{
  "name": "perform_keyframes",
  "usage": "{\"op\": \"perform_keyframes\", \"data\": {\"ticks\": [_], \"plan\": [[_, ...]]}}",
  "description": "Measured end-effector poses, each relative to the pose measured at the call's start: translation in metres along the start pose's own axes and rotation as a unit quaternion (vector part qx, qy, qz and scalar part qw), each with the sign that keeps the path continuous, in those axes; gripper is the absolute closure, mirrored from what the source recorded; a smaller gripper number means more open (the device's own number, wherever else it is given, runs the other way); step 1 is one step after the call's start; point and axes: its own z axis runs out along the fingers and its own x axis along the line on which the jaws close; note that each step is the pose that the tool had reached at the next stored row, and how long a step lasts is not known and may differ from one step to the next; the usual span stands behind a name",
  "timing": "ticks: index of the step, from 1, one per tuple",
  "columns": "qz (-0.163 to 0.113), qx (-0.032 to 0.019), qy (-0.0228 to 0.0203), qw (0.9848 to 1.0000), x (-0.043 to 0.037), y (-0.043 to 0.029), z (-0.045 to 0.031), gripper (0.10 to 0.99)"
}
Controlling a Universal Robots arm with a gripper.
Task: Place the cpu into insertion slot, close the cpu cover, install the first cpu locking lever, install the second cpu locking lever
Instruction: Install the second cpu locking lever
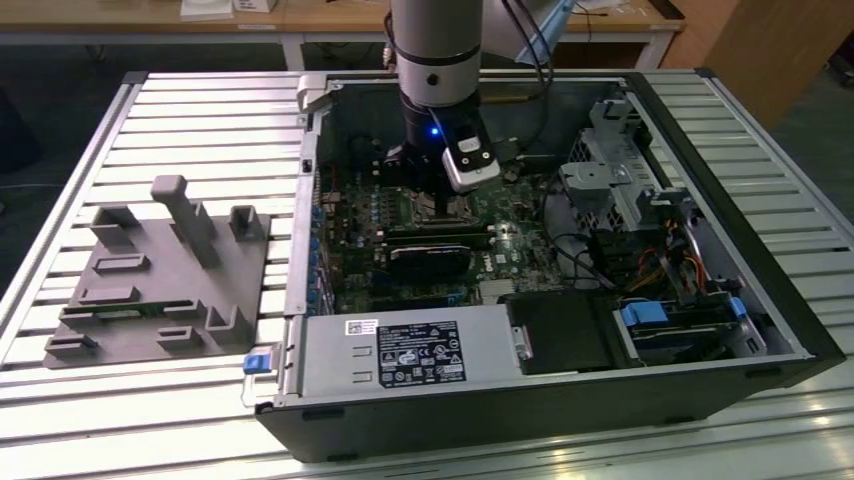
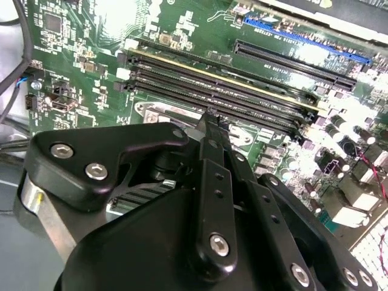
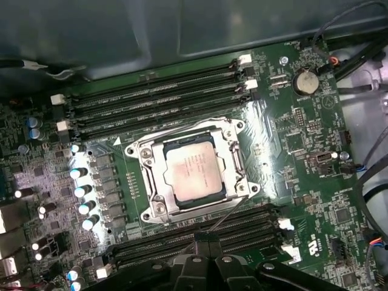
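Note:
In the first wrist view the cpu [image 3: 193,171] lies flat in the insertion slot [image 3: 234,130], its dull silver top showing through the window of the cpu cover [image 3: 159,183]. The cover is down over it. One thin wire locking lever [image 3: 227,212] slants up from the socket's corner toward my gripper [image 3: 207,241]. The gripper's black fingers are pressed together, and their tip is close to the lever's free end. In the second wrist view the gripper [image 2: 210,124] hangs just above the board beside the memory slots. The exterior view has the gripper [image 1: 441,195] low inside the case over the socket.
Long black memory slots [image 3: 157,100] flank the socket on two sides, with capacitors [image 3: 82,191] nearby. The labelled grey power-supply box [image 1: 400,352], drive bays [image 1: 674,320] and cables [image 1: 587,260] crowd the open case. A grey fixture [image 1: 160,275] sits on the slatted table at the exterior view's left.

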Motion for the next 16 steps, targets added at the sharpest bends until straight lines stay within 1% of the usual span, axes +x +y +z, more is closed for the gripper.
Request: {"op": "perform_keyframes", "data": {"ticks": [2,9,14,16], "plan": [[-0.001,-0.0002,0.0000,1.0000,0.0004,-0.0005,0.0010,0.980],[-0.001,-0.0002,0.0000,1.0000,0.0007,-0.0006,0.0011,0.980],[-0.001,-0.0008,-0.0001,1.0000,0.0109,-0.0036,0.0015,0.980],[-0.001,-0.0025,0.0002,1.0000,0.0151,-0.0051,0.0025,0.980]]}}
